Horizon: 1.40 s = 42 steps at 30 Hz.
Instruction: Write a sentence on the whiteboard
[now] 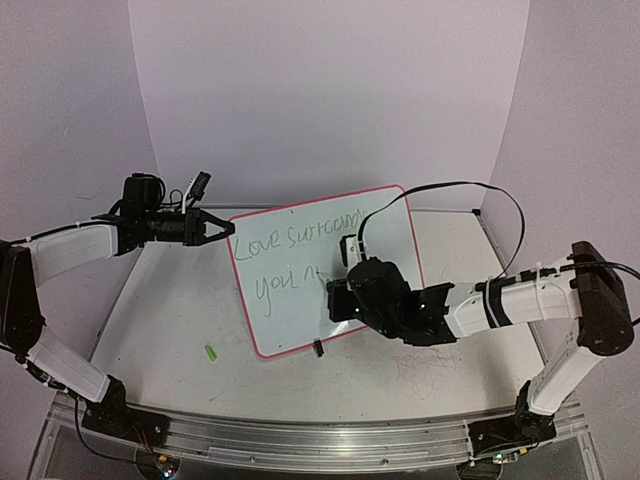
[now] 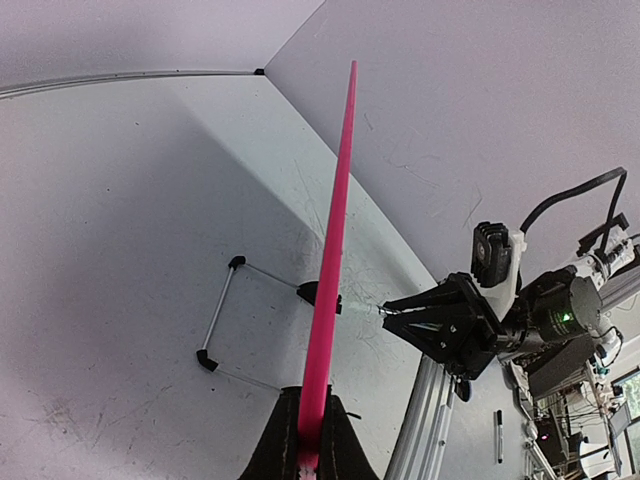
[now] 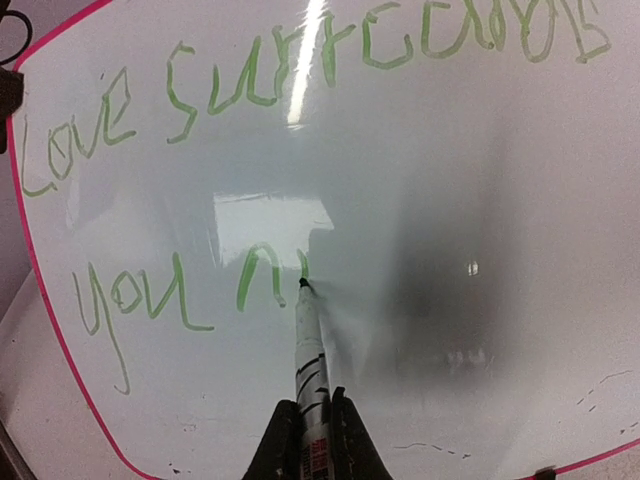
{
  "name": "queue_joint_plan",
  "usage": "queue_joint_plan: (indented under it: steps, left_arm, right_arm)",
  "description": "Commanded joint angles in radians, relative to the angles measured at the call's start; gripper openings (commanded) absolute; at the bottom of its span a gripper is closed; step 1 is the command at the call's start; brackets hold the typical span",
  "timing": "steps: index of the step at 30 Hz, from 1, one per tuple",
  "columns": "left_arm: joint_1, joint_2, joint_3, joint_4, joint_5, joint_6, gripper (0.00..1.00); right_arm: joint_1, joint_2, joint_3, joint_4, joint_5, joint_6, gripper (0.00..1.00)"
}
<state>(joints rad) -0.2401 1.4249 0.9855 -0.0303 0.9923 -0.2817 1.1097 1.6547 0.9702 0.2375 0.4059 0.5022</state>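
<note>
Whiteboard [image 1: 385,235] propped mid-table. Left gripper [image 2: 310,445] pinched on its left rim, likely bracing against pen pressure. Right gripper [image 3: 312,425] clamped on marker [image 3: 308,345], tip touching the sentence [image 1: 298,241], whose second line is unfinished.

The whiteboard [image 1: 390,240] stands mid-way across the table [image 1: 170,310], its left edge pinched in the left gripper [image 1: 228,229]. The sentence [image 3: 250,90] runs in two lines across it, and the marker [image 3: 309,345] in the right gripper [image 3: 312,418] touches the board just right of the lower line. A small loose piece [image 1: 211,353] lies on the table, left of the board and nearer.
</note>
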Motion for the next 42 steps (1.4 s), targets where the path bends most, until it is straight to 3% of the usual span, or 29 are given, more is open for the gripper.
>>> queue_joint_plan:
  steps: [1, 15, 24, 42]
  left_arm:
    - [-0.003, 0.011, -0.002, 0.001, -0.017, -0.014, 0.01]
    - [-0.002, 0.016, -0.002, 0.001, -0.018, -0.014, 0.01]
    - [-0.002, 0.014, -0.003, 0.0, -0.018, -0.013, 0.01]
    - [-0.002, 0.009, -0.004, 0.001, -0.018, -0.013, 0.01]
  right_arm:
    - [-0.005, -0.022, -0.031, -0.006, 0.0, 0.027, 0.0]
    - [-0.03, -0.026, 0.024, -0.021, 0.091, 0.008, 0.0]
    - [-0.016, 0.023, 0.081, 0.006, 0.038, -0.063, 0.0]
    - [0.01, -0.044, 0.012, -0.004, 0.046, -0.004, 0.0]
